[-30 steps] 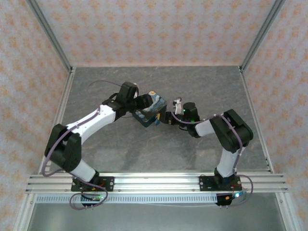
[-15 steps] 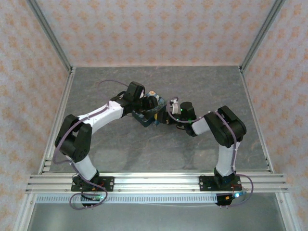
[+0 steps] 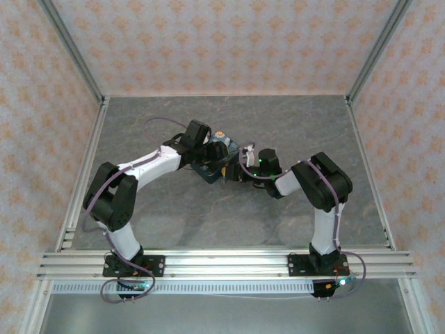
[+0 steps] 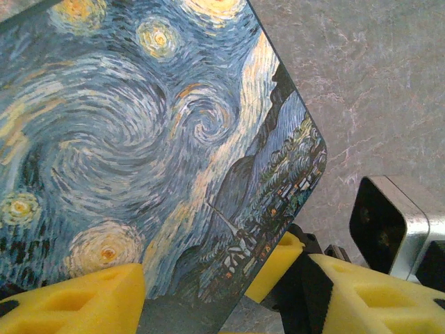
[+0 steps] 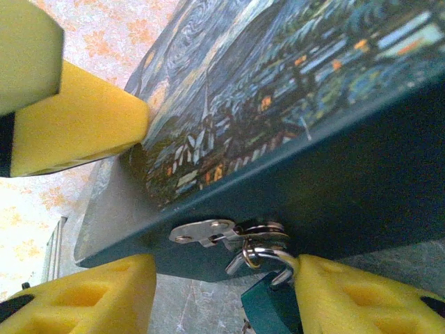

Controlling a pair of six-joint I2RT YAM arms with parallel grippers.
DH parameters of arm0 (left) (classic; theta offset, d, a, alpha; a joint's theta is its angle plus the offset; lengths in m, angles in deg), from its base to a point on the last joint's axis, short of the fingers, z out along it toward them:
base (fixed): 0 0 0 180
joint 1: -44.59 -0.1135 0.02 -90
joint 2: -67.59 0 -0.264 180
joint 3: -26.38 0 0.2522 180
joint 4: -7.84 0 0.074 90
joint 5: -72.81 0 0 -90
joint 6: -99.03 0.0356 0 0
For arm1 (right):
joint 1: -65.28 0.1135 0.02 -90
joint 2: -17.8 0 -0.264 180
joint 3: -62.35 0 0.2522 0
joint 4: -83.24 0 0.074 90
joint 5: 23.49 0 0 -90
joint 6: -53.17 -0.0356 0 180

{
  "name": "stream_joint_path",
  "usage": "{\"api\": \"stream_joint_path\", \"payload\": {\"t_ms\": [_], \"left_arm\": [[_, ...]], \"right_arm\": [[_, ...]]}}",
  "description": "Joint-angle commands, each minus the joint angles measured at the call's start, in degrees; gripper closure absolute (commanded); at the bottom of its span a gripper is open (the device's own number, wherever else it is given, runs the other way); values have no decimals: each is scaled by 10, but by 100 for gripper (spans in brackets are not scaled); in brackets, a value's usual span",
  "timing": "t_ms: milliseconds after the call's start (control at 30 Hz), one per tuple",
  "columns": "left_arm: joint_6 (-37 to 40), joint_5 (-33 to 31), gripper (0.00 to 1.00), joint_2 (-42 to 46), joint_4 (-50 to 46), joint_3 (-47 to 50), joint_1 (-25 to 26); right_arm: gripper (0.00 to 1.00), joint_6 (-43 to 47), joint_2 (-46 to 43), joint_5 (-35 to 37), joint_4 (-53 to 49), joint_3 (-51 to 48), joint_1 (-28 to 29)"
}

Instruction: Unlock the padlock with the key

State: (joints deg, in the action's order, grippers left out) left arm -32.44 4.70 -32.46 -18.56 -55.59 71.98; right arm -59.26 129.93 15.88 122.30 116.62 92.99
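both arms meet at the middle of the table, fingertips pointing at each other with the box between them. the right gripper is part-open, pads apart and not clamped on anything. the padlock is right between its fingertips: small teal body low in the gap, touching one pad, with clear space to the other pad. its pale metal shackle sits just ahead of the same fingertips, hooked through the silver hasp on the dark teal front face of the box. the box lid, printed with a blue and yellow swirling sky, is above and beyond the right gripper's pads. the left gripper is at the opposite end of the box with its jaws spread fairly wide. one yellow pad lies over the lid edge. the other pad is off to the side of the box corner. cannot tell if it actually grips the box or just rests on it. in the right wrist view a yellow finger of the left gripper touches the far end of the box. in the left wrist view a finger of the right gripper sits at the box's front edge, just beside the left gripper's outer pad, and grey table shows beyond the corner.
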Motion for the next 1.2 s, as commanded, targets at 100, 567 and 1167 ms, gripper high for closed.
{"api": "stream_joint_path", "payload": {"t_ms": [100,567,1167], "left_arm": [[4,-16,37,-2,-9,0,4],[3,-20,37,-1,-8,3,4],[5,-26,37,3,-12,5,4]], "right_arm": [[50,7,2,-13,34,0,3],[59,21,-10,-25,33,-20,3],[59,21,-15,5,21,-18,-9]]}}
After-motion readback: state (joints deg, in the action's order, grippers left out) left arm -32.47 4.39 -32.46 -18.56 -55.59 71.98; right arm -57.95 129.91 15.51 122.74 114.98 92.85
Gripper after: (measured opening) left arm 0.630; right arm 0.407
